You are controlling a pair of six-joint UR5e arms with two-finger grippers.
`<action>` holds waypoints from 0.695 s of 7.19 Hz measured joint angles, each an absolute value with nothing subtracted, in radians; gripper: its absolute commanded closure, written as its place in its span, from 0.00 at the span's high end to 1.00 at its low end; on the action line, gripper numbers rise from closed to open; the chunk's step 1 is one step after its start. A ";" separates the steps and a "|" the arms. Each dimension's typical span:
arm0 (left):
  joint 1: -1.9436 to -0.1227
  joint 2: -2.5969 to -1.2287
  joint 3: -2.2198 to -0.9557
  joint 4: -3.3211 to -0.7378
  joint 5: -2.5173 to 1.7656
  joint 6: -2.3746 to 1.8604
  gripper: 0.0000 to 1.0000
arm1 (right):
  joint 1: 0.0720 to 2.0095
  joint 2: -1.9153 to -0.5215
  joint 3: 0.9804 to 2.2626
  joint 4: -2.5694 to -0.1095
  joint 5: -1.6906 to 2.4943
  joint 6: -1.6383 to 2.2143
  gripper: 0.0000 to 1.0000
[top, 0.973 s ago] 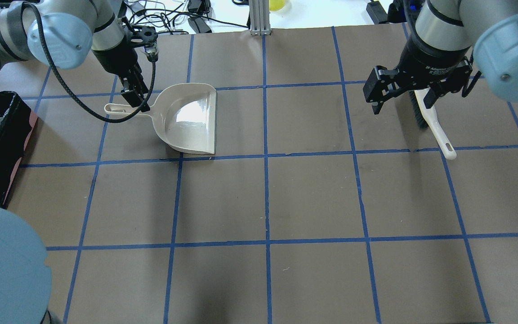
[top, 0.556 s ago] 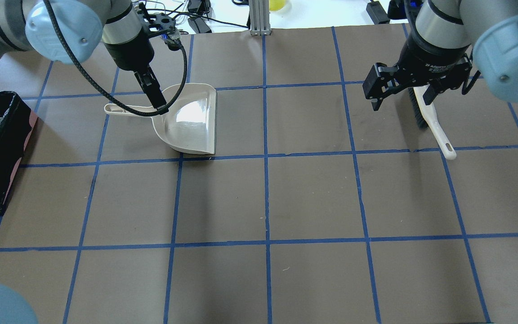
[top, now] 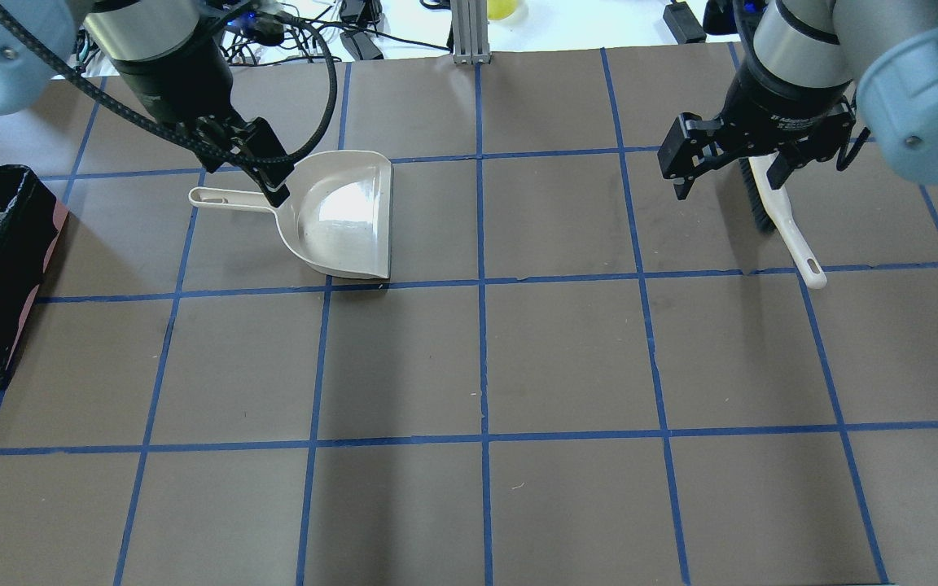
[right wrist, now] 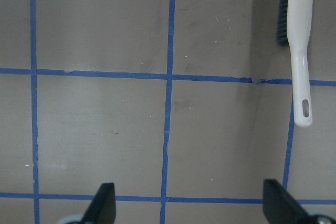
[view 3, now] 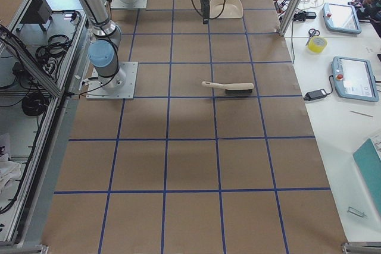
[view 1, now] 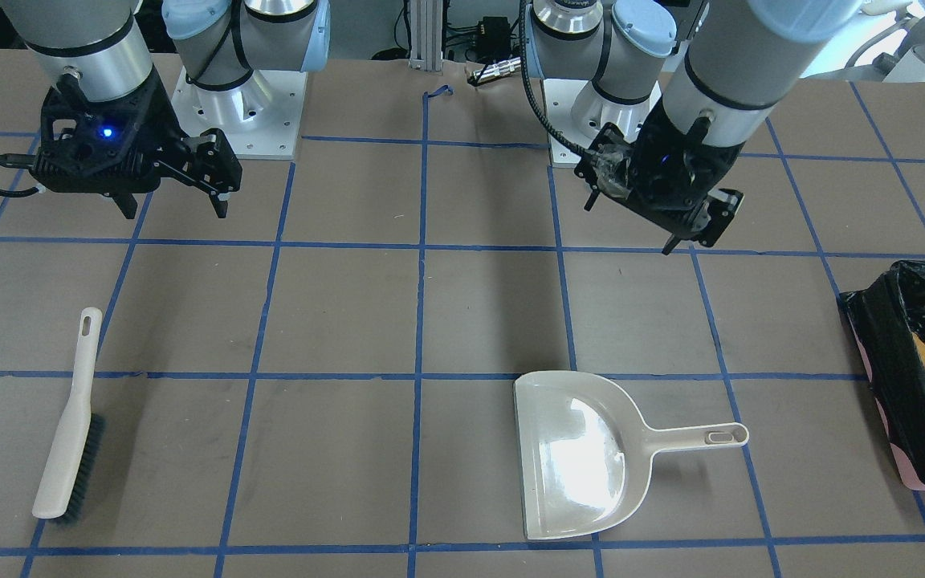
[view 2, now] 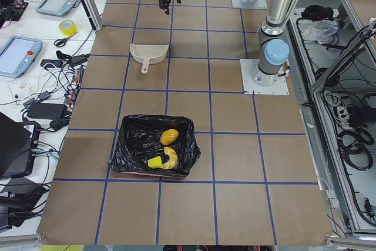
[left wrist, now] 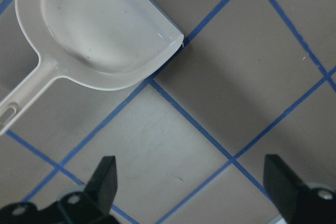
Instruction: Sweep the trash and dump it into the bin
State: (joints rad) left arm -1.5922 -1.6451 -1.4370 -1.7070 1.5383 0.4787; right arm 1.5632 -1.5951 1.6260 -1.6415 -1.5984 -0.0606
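Observation:
The trash lies inside the bin point(view 2: 132, 145), a pink container lined with a black bag: the amber lump point(view 2: 169, 137), the pale crescent point(view 2: 172, 158) and the yellow wedge point(view 2: 154, 162). The bin also shows at the table's left edge in the overhead view point(top: 5, 212). The beige dustpan point(top: 347, 220) lies empty on the table. My left gripper point(top: 253, 167) is open and empty, raised above the dustpan's handle. My right gripper point(top: 729, 175) is open and empty, above and beside the white brush point(top: 786, 228), which lies on the table.
The table point(top: 485, 358) is brown with a blue tape grid. A metal post point(top: 469, 32) and cables stand at its far edge. In the left wrist view the dustpan point(left wrist: 94, 35) lies below the open gripper point(left wrist: 191, 192). The right wrist view shows the brush point(right wrist: 299, 40).
My left gripper has lifted off the dustpan's handle and drawn back up; the dustpan stays where it was. My right gripper has barely moved.

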 measured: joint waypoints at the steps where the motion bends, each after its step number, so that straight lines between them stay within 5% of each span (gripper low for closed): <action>1: -1.592 -1.598 -1.454 -1.725 1.538 0.377 1.00 | 1.563 -1.595 1.626 -1.641 -1.598 -0.061 1.00; 5: -1.591 -1.475 -1.546 -1.716 1.537 0.136 1.00 | 1.563 -1.595 1.626 -1.641 -1.598 -0.061 1.00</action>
